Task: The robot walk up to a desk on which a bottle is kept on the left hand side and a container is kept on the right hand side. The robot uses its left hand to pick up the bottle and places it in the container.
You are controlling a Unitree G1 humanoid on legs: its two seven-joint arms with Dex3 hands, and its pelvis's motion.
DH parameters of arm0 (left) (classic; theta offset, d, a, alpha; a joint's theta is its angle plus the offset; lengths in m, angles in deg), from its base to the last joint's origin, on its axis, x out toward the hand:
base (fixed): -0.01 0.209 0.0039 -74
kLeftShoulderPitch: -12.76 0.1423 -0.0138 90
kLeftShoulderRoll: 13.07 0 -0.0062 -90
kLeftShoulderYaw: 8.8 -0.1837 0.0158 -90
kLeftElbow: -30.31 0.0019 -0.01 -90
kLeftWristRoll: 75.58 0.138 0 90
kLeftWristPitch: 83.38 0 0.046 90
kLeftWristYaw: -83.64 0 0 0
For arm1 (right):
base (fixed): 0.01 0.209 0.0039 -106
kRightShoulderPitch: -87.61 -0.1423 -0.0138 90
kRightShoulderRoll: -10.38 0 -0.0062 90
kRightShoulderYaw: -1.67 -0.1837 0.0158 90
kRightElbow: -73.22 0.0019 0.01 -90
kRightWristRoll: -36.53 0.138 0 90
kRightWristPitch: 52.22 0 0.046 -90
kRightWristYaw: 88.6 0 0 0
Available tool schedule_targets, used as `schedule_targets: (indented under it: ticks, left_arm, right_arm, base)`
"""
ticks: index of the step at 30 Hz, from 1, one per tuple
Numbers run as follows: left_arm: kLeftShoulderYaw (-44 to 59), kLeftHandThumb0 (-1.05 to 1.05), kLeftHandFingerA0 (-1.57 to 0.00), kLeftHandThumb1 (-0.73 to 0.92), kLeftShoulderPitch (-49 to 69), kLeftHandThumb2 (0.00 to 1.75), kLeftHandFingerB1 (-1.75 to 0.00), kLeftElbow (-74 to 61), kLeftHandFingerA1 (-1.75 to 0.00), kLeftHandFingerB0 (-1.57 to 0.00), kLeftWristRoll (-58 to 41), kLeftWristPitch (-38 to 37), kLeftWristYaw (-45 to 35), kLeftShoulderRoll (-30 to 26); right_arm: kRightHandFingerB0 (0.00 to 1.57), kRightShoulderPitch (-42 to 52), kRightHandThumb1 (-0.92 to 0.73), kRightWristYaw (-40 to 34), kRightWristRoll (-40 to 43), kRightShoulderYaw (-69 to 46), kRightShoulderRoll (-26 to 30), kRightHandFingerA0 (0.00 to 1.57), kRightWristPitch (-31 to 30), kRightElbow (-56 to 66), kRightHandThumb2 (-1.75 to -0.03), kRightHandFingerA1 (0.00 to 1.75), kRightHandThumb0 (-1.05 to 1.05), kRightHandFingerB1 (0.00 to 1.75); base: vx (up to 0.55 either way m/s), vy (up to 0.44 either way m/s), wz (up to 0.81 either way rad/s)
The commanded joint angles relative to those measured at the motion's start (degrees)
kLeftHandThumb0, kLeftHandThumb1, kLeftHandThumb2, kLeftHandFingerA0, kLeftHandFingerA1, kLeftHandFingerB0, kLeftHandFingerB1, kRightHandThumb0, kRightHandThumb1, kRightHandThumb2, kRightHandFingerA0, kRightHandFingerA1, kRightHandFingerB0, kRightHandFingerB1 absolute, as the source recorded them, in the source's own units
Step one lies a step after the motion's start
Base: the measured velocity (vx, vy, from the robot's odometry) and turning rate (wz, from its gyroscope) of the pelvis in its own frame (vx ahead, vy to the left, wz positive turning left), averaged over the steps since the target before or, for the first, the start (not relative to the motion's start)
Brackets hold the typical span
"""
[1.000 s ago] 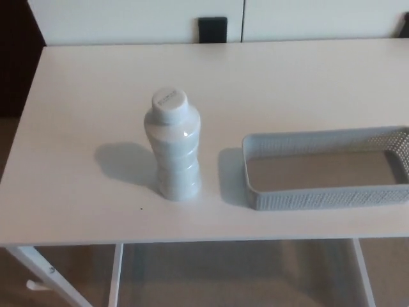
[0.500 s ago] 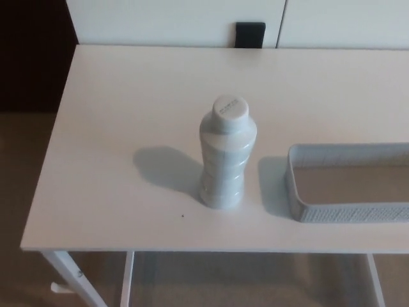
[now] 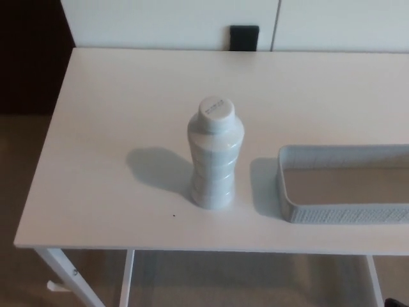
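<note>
A white ribbed bottle with a white cap stands upright near the middle of the white desk. To its right lies a shallow grey mesh container, empty, running off the picture's right edge. A narrow strip of desk separates the two. Only the tip of my right hand shows in the head view.
The desk's front edge runs across the lower part of the picture, with white legs below it. A white wall with a small black block stands behind the desk. Dark space lies past the desk's left edge.
The whole picture has shifted, so the camera has moved. The bottle and container keep their places on the desk.
</note>
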Motion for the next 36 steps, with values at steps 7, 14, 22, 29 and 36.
schedule_targets:
  ticks: [7, 14, 22, 29, 36]
  left_arm:
    - [-16.18, -0.21, 0.0, 0.38, -2.75, 0.66, -0.18, -53.77, -0.26, -0.01, 1.75, 1.7, -0.28, 4.76]
    - [-34.21, -0.19, 0.0, 0.36, -10.19, 0.66, -0.18, -64.58, -0.23, -0.01, 10.5, 6.78, 2.38, 10.13]
    - [-47.3, -0.22, -0.02, 0.38, -12.94, 0.65, -0.19, -62.41, -0.25, -0.04, 19.33, 9.2, 6.41, 18.76]
    - [-51.92, -0.21, 0.0, 0.39, -11.72, 0.67, -0.17, -59.27, -0.22, -0.01, 19.74, 9.28, 7.29, 22.22]
    - [-53.68, -0.22, 0.0, 0.4, -12.18, 0.68, -0.15, -57.81, -0.22, 0.0, 19.27, 10.11, 8.52, 22.88]
  right_arm:
    - [0.0, -0.73, -0.67, 0.25, 0.13, 0.18, 0.8, 0.0, 0.35, -0.37, -1.75, 0.0, 0.8, 0.0]
    - [0.0, -0.75, -0.7, -0.8, -0.46, 1.06, 0.82, 0.0, -0.68, 1.46, -1.75, 0.0, 0.74, 0.0]
    - [0.0, -0.71, -0.59, -2.02, -2.17, 2.44, 1.31, 0.0, 0.11, 1.26, -1.75, 0.0, 0.78, 0.0]
    - [0.0, -1.08, -0.87, -1.5, -0.93, 1.87, 0.76, 0.0, -0.37, 1.95, -1.72, 0.19, 0.95, 0.0]
    - [0.0, -1.12, -0.7, -1.63, -0.36, 1.79, 0.53, 0.0, -1.62, 3.09, -1.75, 0.0, 0.66, 0.0]
  base:
    - [0.0, 0.0, 0.0]
    - [0.0, 0.0, 0.0]
    - [0.0, 0.0, 0.0]
    - [0.0, 0.0, 0.0]
    - [0.0, 0.0, 0.0]
